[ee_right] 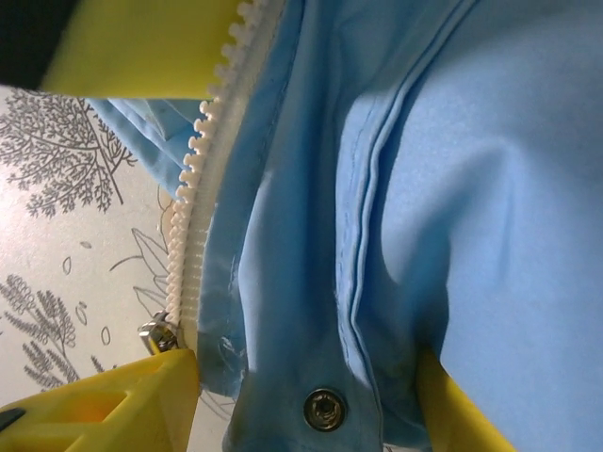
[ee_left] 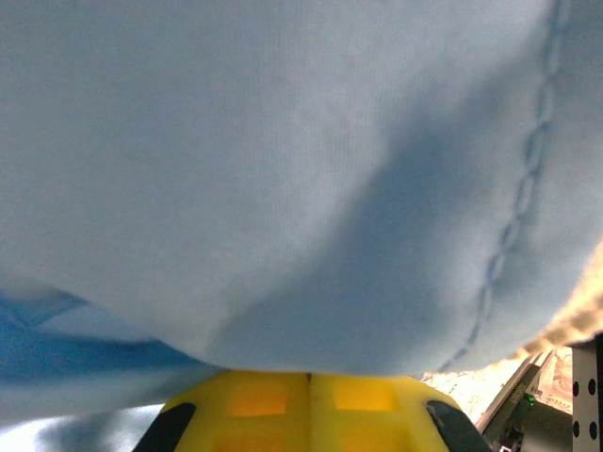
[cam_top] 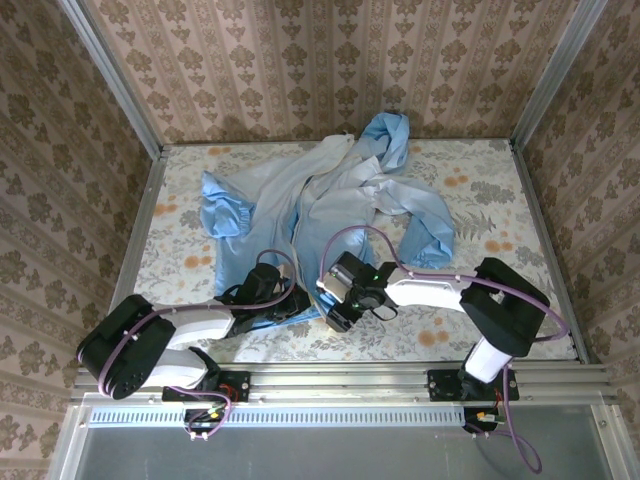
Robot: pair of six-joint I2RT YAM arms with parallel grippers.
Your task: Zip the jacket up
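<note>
Alignment judged underway: left claw (ee_left: 309, 379) clamped on light-blue fabric jacket (cam_top: 330, 190), right claw (ee_right: 306, 367) parted astride hem (ee_right: 231, 363); pale toothed zipper strip (ee_right: 188, 221) to be mated next.

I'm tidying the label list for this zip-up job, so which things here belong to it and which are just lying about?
For the job: the jacket, its zipper teeth, the metal zipper piece at their end, the left arm and right arm, jaws at the hem.
Just there: snap button, floral table cover, metal frame rail, patterned walls.
</note>
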